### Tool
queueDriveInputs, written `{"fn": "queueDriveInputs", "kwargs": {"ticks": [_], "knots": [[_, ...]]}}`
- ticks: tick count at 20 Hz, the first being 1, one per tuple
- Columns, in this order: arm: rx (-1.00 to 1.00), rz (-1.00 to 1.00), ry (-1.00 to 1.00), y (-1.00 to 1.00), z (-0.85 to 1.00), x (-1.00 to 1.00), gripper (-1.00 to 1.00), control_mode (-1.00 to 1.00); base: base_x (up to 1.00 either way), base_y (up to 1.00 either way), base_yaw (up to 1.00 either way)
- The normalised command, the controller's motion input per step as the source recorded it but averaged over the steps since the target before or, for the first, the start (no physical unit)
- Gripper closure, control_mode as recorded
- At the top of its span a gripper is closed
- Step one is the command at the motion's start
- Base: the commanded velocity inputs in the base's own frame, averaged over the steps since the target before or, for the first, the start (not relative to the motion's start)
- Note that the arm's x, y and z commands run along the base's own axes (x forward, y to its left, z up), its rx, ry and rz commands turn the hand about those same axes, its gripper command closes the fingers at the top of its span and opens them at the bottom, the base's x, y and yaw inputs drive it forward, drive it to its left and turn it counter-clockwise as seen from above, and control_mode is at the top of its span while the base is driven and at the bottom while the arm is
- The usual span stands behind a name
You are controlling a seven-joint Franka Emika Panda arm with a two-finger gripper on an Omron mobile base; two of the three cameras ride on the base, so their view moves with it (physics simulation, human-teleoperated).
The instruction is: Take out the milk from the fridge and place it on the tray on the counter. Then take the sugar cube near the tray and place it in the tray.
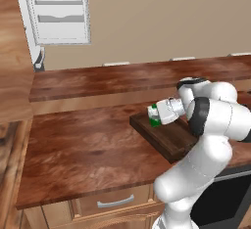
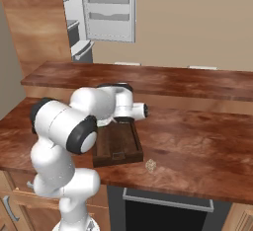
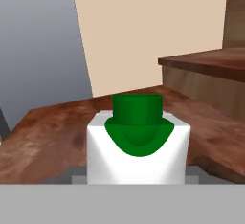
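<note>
Milk over the tray, held by the robot's hand.

We see the milk [image 1: 154, 115], a small white box with a green top and a green band low down, at the tip of the gripper [image 1: 158, 113], just above the back corner of the dark brown tray [image 1: 164, 137]. The fingers look closed on its 2 sides. The tray lies on the shiny red-brown counter [image 1: 83, 149]. 1 tiny pale sugar cube [image 2: 150, 165] sits on the counter just beside the tray. The fridge [image 1: 56, 10] stands open far behind.
</note>
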Motion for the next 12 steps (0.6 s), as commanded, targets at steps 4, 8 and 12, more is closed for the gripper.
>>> {"fn": "queueDriveInputs", "kwargs": {"ticks": [4,8,12], "knots": [[0.00,0.18,0.00,0.00,-0.14,0.45,1.00,-1.00,0.00,0.00,0.00],[0.00,0.13,0.00,0.00,-0.19,0.24,1.00,-1.00,0.00,0.00,0.00],[0.00,0.07,-0.02,0.00,-0.24,0.23,1.00,-1.00,0.00,0.00,0.00]]}}
